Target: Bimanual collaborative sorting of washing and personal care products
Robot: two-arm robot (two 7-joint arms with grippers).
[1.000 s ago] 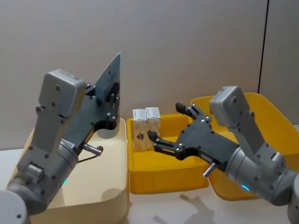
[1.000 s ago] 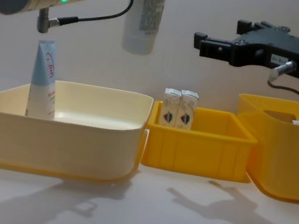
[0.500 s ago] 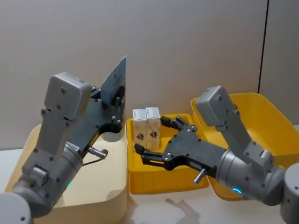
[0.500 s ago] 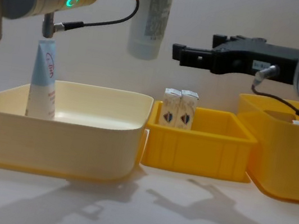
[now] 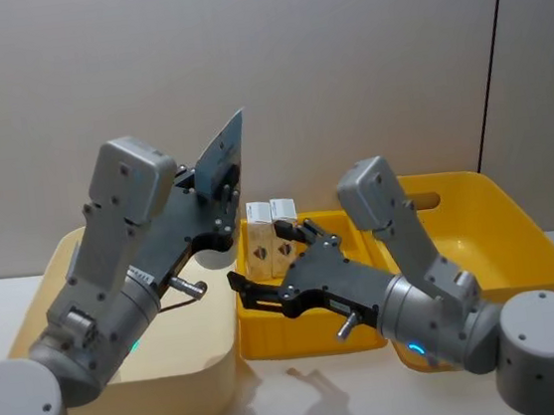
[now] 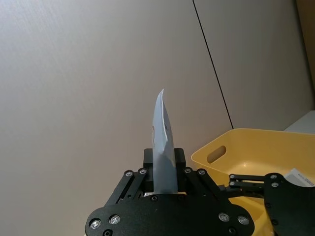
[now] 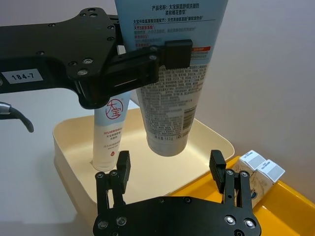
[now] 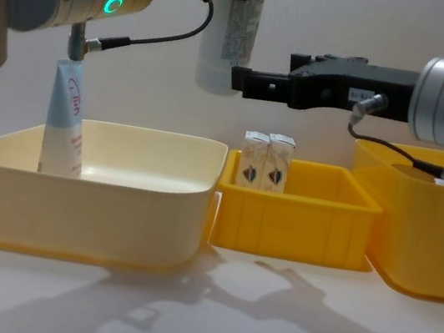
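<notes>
High above the rims where the cream tub (image 8: 82, 195) meets the small yellow crate (image 8: 297, 225), the left gripper (image 6: 165, 172) has its fingers (image 7: 177, 53) clamped across a light-blue squeeze tube (image 8: 224, 48), cap end down. The right gripper (image 7: 170, 158) waits with fingers apart either side of that end, not touching. Judged risk: release before the right fingers close would drop the tube onto the rims. The tub holds one standing tube (image 8: 64, 120) at far left, the crate two white cartons (image 8: 266, 162); the contents of the large yellow bin (image 8: 428, 250) are unclear.
</notes>
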